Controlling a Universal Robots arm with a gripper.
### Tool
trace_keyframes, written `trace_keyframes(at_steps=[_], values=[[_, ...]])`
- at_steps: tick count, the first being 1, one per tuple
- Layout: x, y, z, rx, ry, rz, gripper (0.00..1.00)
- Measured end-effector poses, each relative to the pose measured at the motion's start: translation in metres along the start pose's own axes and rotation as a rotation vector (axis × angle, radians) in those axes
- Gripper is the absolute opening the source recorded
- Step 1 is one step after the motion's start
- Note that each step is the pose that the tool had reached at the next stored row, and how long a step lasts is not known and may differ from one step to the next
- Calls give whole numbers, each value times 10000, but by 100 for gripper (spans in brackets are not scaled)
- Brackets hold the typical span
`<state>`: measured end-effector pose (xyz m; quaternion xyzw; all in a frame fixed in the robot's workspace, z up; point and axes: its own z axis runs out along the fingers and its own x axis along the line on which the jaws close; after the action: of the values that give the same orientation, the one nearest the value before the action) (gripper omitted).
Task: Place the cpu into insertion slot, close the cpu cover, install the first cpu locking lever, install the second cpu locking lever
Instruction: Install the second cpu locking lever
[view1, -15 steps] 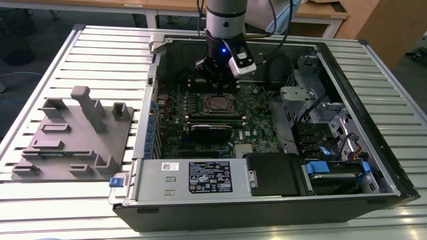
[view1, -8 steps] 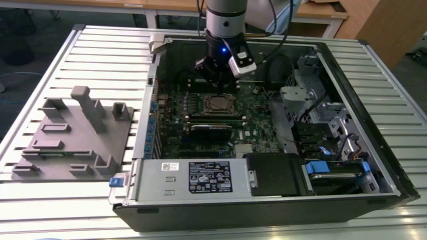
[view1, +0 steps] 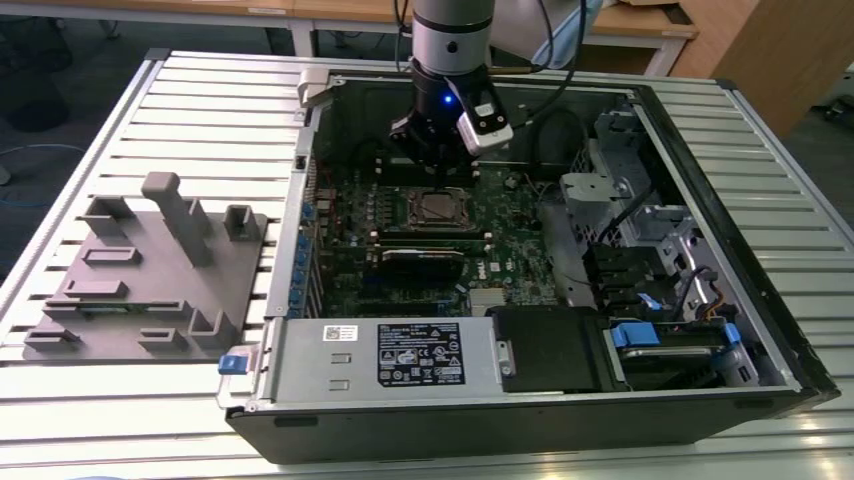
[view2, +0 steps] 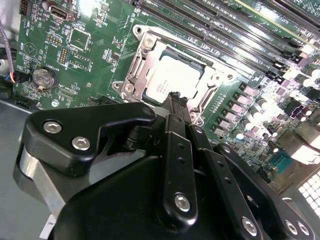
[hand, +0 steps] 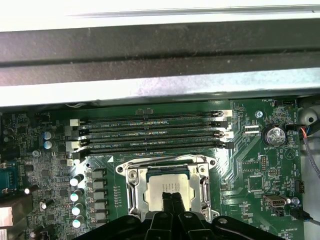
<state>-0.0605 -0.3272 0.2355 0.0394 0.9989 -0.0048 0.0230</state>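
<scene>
Exterior view: slatted metal table (view1: 200, 90)

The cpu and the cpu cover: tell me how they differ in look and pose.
The cpu is a solid, pale silver square; the cpu cover is a darker metal frame with a cut-out middle. The cpu lies inside; the cpu cover rings it and reaches further out. Both lie flat on the green motherboard, under the gripper.

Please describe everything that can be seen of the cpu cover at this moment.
The cpu cover is a thin, square frame of silver metal with a square opening in its middle. It lies closed and flat over the insertion slot on the green motherboard, and the cpu shows through the opening with its dull silver top. Screw heads sit at the frame's corners. The gripper is just above one edge; contact cannot be told.
</scene>
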Motion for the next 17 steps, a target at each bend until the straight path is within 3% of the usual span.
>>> trace_keyframes(at_steps=[8, 17], values=[[-4, -53, 2, -3, -2, 3, 10], [-29, -163, 9, -4, -2, 3, 10]])
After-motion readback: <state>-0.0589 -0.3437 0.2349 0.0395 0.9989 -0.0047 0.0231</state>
